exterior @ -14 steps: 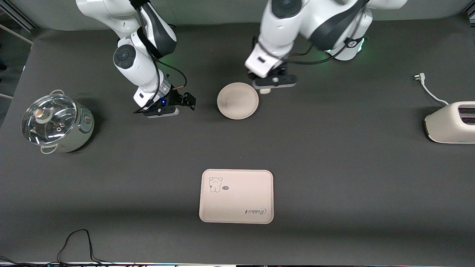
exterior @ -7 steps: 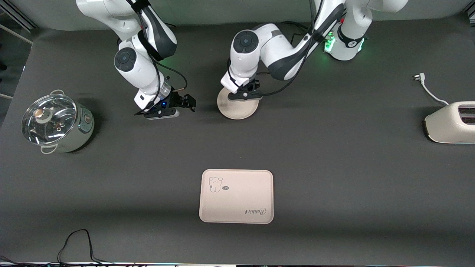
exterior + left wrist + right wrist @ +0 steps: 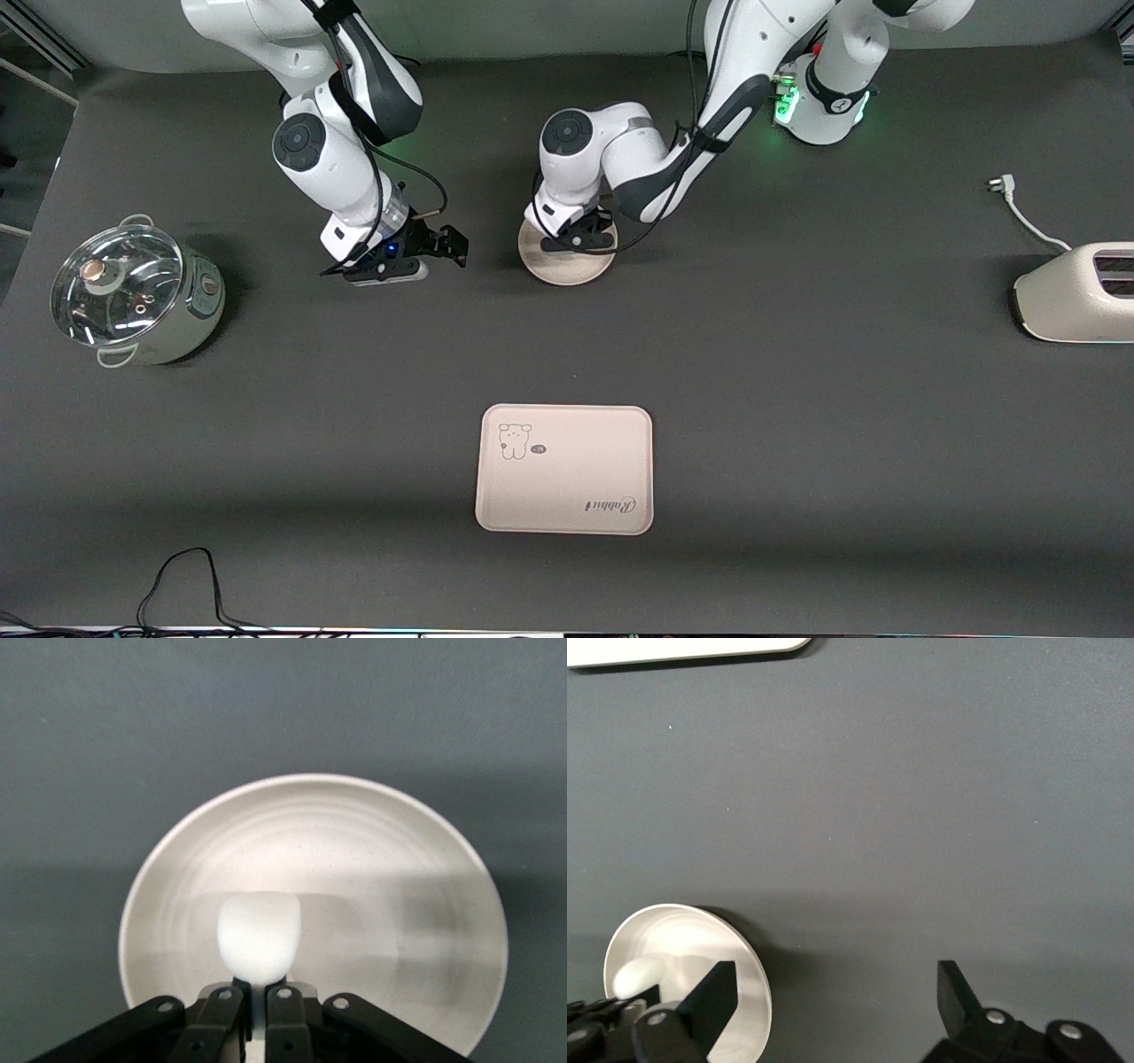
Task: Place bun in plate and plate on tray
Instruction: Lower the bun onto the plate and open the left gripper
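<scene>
Left gripper (image 3: pixel 257 1005) grips bun (image 3: pixel 259 935) (over plate (image 3: pixel 425 904))

The left gripper (image 3: pixel 580 241) is low over the plate (image 3: pixel 567 266). The right gripper (image 3: pixel 403 257) waits over bare table beside the plate. The tray (image 3: pixel 564 470) lies well apart from both, nearer the camera.

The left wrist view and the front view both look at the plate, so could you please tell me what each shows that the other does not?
Only the left wrist view shows the bun, white and rounded, pinched in the shut left hand over the plate.

Only the front view shows the tray nearer the camera, the pot, the toaster, and the right hand, open and waiting beside the plate.

Both show the round cream plate and the left hand over it.
</scene>
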Tool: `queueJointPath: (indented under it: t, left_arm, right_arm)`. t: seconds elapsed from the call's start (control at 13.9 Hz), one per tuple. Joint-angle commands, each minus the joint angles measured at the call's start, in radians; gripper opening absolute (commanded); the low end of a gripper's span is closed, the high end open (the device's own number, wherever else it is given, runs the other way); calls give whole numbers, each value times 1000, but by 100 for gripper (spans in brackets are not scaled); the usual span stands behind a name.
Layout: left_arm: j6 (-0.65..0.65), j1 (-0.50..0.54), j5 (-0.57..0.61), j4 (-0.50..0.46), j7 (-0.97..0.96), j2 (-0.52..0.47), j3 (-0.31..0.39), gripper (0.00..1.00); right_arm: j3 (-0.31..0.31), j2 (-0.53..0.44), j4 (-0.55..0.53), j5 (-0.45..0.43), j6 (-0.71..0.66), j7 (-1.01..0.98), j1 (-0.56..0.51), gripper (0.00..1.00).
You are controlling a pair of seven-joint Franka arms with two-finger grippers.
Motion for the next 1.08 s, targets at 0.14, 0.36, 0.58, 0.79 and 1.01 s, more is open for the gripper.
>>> queueJointPath:
  t: [0.14, 0.36, 0.58, 0.79, 1.01]
  left_arm:
    - [33, -31, 28, 10, -66, 17, 14, 23]
    - [32, -27, 28, 11, -66, 16, 13, 79]
    - [28, -26, 26, 11, -68, 11, 13, 100]
    - [19, -24, 26, 11, -68, 8, 13, 100]
    - [19, -26, 26, 11, -68, 8, 13, 100]
  right_arm:
    - [-5, 9, 0, 21, 19, 12, 16, 100]
    - [-3, 22, 2, 23, 27, 50, 43, 100]
    - [-3, 31, 3, 21, 45, 61, 51, 100]
    - [-3, 39, 3, 21, 45, 61, 51, 100]
    - [-3, 39, 3, 21, 46, 62, 51, 100]
